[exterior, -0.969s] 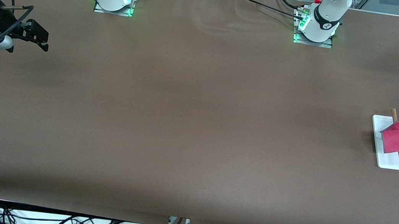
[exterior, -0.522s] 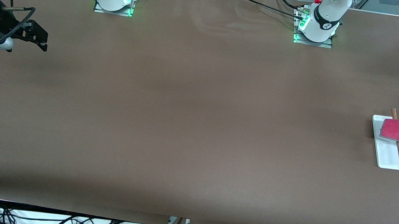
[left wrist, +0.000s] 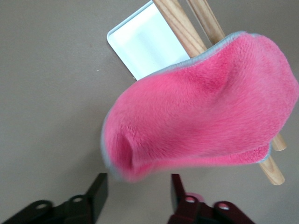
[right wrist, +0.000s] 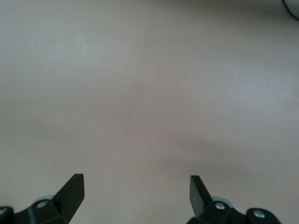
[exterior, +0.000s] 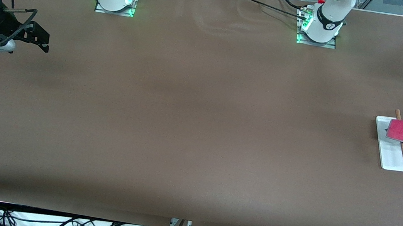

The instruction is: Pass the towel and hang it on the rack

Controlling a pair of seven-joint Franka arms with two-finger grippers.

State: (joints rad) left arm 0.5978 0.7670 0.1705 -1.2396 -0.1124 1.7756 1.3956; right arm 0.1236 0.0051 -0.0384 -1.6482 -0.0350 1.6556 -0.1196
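Fluffy pink-red towel (left wrist: 201,112) lying draped over the two wooden rods of the white-based rack (left wrist: 140,39), left gripper (left wrist: 138,189) hanging just above it with fingers parted and empty, right gripper (exterior: 40,35) waiting over the right arm's end of the brown table (exterior: 191,127), fingers spread wide

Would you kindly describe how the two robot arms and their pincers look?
Both arms are white, with black bands and green-lit bases. The right pincer is black with angular fingers, a silver wrist and looping black cables. The left pincer has matching black fingers.
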